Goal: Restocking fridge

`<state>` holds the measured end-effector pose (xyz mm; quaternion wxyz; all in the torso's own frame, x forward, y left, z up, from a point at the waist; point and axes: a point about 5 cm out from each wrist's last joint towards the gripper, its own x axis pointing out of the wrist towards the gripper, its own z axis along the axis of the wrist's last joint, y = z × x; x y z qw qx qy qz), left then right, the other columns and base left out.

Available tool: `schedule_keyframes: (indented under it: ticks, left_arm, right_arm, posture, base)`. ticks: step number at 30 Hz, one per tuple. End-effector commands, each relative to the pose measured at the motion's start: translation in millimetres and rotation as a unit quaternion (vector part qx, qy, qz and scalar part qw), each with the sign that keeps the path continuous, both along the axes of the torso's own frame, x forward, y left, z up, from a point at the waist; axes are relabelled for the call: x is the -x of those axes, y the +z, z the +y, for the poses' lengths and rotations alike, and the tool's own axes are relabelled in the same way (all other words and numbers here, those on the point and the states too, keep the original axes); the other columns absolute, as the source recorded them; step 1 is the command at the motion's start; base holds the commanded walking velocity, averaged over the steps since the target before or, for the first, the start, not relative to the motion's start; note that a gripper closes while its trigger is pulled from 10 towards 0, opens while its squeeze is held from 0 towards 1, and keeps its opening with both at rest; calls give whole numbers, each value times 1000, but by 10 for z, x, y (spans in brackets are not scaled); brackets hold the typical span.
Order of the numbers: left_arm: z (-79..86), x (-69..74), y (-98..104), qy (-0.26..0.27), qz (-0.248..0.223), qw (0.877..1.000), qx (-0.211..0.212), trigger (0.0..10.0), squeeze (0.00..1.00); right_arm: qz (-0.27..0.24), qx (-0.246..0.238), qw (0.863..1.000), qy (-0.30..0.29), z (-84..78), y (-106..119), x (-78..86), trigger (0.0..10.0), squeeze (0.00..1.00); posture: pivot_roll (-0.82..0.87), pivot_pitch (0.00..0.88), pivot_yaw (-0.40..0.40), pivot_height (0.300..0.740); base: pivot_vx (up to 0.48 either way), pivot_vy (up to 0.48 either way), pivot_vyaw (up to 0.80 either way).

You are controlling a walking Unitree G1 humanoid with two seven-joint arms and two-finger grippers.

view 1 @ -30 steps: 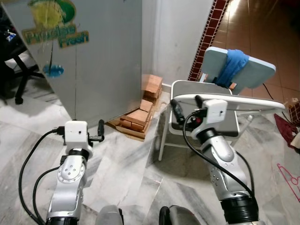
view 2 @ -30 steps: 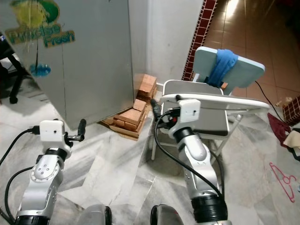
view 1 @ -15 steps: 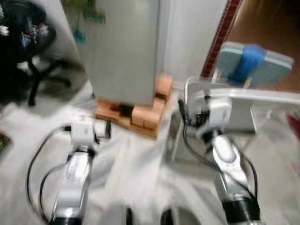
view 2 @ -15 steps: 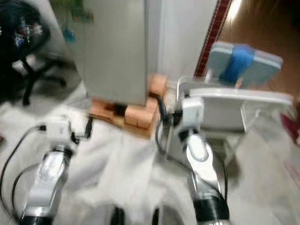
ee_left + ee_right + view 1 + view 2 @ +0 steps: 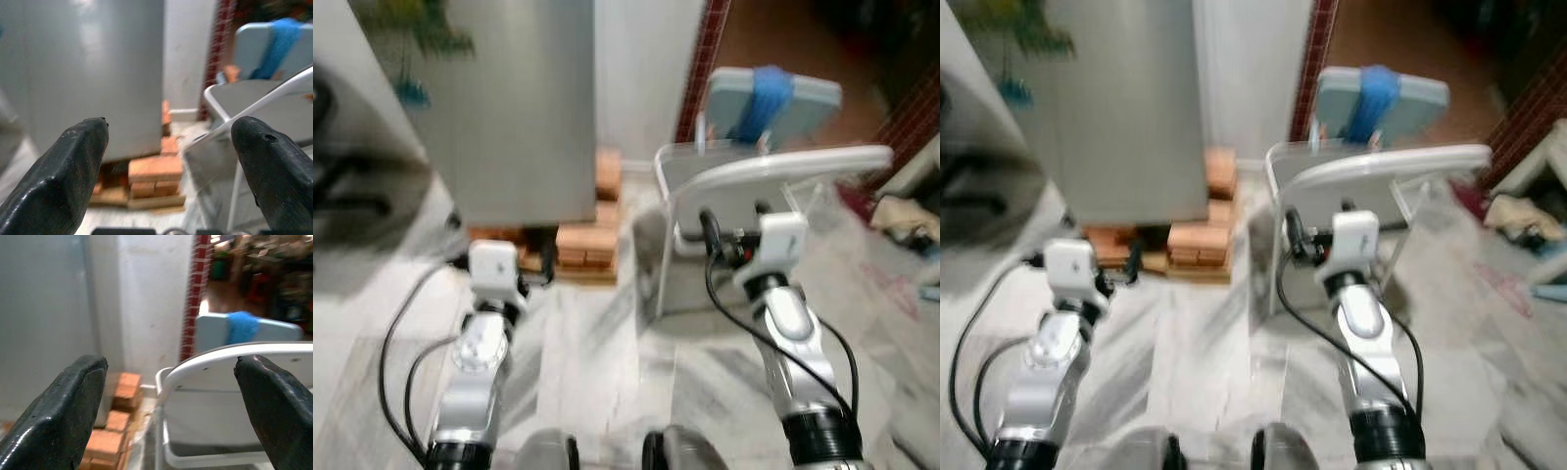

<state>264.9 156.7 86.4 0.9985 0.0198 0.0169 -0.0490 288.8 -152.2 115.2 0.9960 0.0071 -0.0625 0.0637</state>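
Left eye view: we saw the grey fridge [image 5: 509,108] on the left, door closed, standing on bricks [image 5: 582,240].
Left gripper [image 5: 533,274]: our fingers [image 5: 63,171] were spread wide and held nothing, low down near the bricks.
Right gripper [image 5: 724,233]: our fingers [image 5: 54,416] were also wide apart and empty, right up by the white chair [image 5: 764,171].
Risk: we thought our right arm might bump the chair if we turned.
Worry: the picture was blurry, so we might misjudge the fridge.

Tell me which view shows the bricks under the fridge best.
Left eye view: the bricks lie stacked under the fridge, pile partly hidden. Right eye matches it; both wrist views catch them blurred between the open fingers.
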Motion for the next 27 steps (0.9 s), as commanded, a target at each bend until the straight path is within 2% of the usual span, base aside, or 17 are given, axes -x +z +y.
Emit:
schedule_keyframes:
  ticks: [1,7,9,13,20,23,27]
  left_arm:
    - [92,17,26,7,-7,1000,-11,10000,0]
    - [98,28,23,11,-8,1000,-14,10000,0]
    - [90,35,60,3,-27,999,-34,10000,0]
    - [70,37,104,0,-45,998,-43,10000,0]
    - [52,40,97,1,-42,998,-36,10000,0]
    - [64,31,83,4,-36,999,-31,10000,0]
    - [61,37,75,7,-38,999,-34,10000,0]
  right_arm:
    - [-13,-5,1000,9,72,56,-9,10000,0]
    - [-13,0,1000,7,45,38,29,10000,0]
    - [-12,3,1000,1,12,23,56,10000,0]
    - [-12,3,1000,-10,-26,6,93,10000,0]
    - [-7,6,1000,-18,-60,-32,161,10000,0]
    - [-7,7,1000,-18,-60,-27,158,10000,0]
    - [-11,6,1000,-13,-50,-6,131,10000,0]
  posture:
    - [50,89,-10,740]
    - [47,95,-7,740]
    - [43,94,-5,740]
    - [37,93,1,740]
    - [29,97,5,740]
    - [29,98,4,740]
    - [36,99,-2,740]
  base:
    - [0,480,-800]
    - [0,480,-800]
    - [0,480,-800]
    - [0,480,-800]
    - [0,480,-739]
    - [0,480,-504]
    - [0,480,0]
